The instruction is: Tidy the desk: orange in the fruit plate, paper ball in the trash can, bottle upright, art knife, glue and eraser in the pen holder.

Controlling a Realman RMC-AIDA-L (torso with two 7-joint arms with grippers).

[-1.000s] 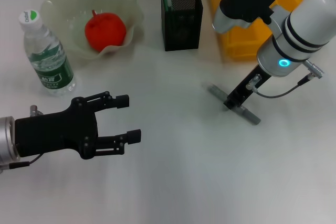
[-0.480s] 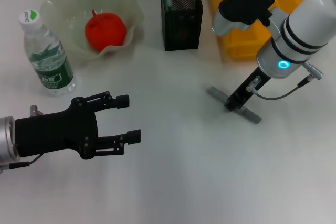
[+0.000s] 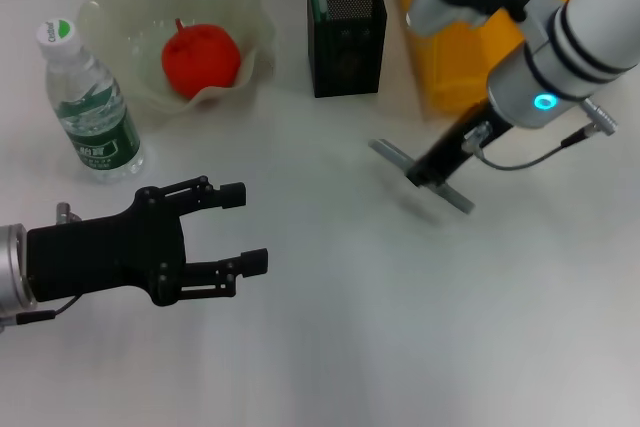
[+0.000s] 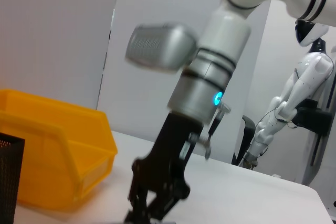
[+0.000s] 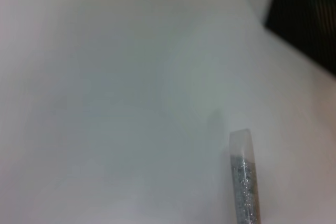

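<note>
The right gripper (image 3: 428, 169) is clenched on a slim grey art knife (image 3: 420, 175), which hangs slanted just above the white counter (image 3: 380, 327), casting a soft shadow beneath it, at about three o'clock of the scene. The square black mesh pen holder (image 3: 346, 32) stands at twelve o'clock with a white-and-green stick in it, and the bright yellow plastic trash can (image 3: 470, 37) sits just beside it at one o'clock. At eleven o'clock the round red-orange orange (image 3: 200, 57) lies in the pale-green wavy-rimmed fruit plate (image 3: 115, 7). The clear green-labelled water bottle (image 3: 88, 107) stands upright at ten o'clock. The left gripper (image 3: 243, 226) hovers released at eight o'clock, holding nothing.
</note>
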